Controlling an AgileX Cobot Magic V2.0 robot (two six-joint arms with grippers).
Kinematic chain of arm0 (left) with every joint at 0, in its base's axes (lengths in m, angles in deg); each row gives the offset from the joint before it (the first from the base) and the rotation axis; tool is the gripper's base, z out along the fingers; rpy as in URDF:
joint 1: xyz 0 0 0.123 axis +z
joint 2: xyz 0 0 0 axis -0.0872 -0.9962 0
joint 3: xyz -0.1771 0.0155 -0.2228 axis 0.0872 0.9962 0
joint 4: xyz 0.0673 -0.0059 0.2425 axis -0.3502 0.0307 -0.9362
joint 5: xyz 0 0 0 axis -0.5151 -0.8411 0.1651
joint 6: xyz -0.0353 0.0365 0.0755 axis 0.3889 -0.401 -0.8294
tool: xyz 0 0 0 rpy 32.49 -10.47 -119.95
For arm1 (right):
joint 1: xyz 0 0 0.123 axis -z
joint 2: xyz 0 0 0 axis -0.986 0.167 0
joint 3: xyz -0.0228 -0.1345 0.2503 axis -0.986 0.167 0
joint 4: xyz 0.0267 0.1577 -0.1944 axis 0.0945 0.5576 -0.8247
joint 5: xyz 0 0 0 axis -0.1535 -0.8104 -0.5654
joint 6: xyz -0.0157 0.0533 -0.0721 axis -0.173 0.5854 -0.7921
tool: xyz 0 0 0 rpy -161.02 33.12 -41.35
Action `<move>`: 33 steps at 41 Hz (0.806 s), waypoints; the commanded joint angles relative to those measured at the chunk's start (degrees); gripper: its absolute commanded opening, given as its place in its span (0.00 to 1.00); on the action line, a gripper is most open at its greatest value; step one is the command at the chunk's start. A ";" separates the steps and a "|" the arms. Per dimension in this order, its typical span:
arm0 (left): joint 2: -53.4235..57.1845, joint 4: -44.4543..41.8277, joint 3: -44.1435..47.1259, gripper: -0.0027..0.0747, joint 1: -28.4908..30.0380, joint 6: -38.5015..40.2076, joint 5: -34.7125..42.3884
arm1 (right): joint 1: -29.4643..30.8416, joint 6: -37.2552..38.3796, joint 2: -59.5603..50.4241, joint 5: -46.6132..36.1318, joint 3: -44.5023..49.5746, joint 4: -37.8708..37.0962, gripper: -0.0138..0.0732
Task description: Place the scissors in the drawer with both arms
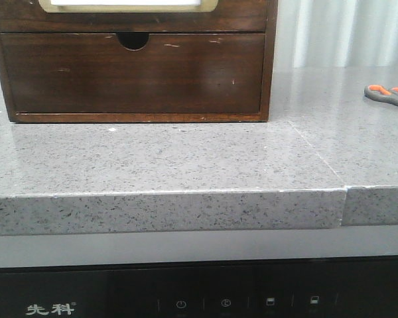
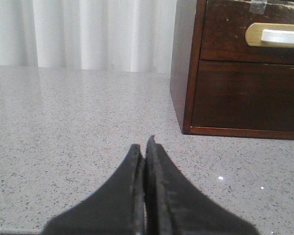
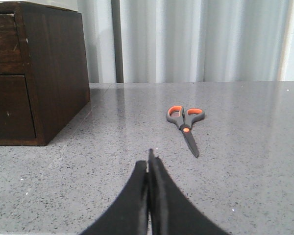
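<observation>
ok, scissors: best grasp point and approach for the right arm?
Grip the scissors across the pivot, just below the orange loops, probably coming from above. They lie flat and closed on the countertop, blades pointing toward the right gripper, which is shut and needs opening first. The cabinet stands well clear.

grey speckled countertop [image 1: 152,159], white curtain [image 3: 196,39]

In the front view, the small orange-handled scissors [image 1: 389,95] run off the right edge, and the white-panelled dark wooden drawer [image 1: 129,6] is cropped above.
</observation>
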 commanded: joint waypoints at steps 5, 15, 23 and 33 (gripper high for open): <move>1.01 0.39 1.35 0.01 0.15 0.59 5.54 | 0.00 -0.06 -0.94 -6.40 -0.03 -0.28 0.02; 1.01 0.43 -3.06 0.01 0.15 0.59 6.33 | 0.00 -0.06 -0.94 0.40 -7.08 0.09 0.02; 0.30 0.43 -15.21 0.01 0.15 0.59 -0.31 | 0.00 -0.06 1.61 11.21 -18.88 -1.03 0.02; -6.95 0.43 -33.56 0.01 0.15 0.59 -9.34 | 0.00 -0.06 12.65 20.20 -33.34 -4.31 0.02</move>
